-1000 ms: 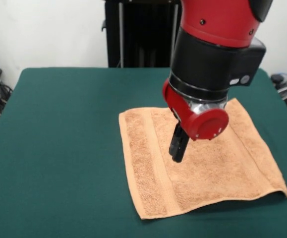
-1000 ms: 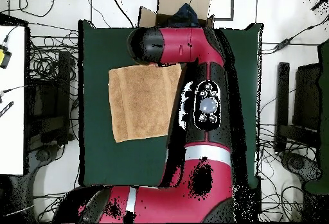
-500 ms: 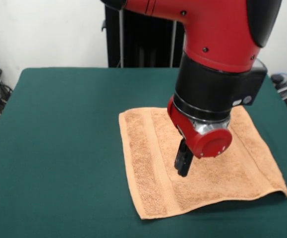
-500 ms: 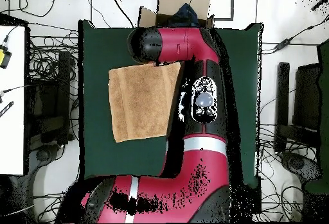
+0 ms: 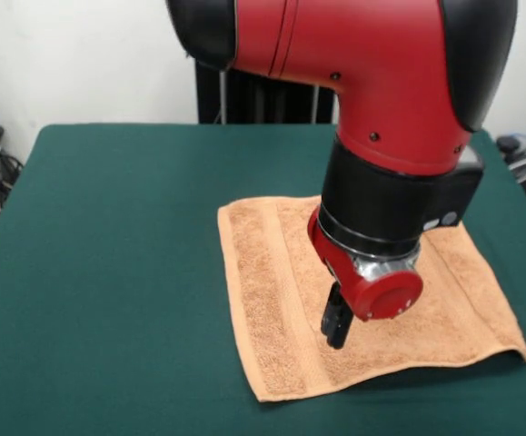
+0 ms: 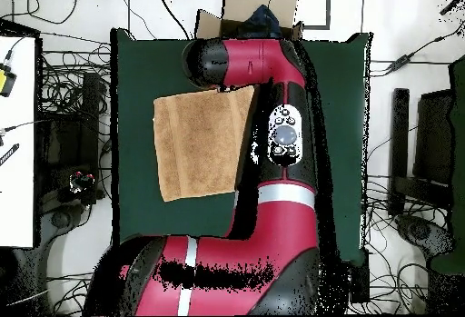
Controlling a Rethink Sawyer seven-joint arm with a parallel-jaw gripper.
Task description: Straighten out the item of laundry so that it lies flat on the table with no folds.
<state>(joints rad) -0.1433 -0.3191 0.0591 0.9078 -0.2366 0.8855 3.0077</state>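
The small orange-tan terry-cloth towel (image 5: 362, 295) is lying spread on the dark green felt-like table (image 5: 108, 272), at the near right part in the front view, with its near right corner lifting a little from the surface. Above the towel's near edge, left of its middle, the black gripper (image 5: 336, 324) of the red and black arm (image 5: 381, 136) is pointing down; its fingers are looking close together, holding nothing. Behind the table a black stand (image 5: 263, 95) is standing.
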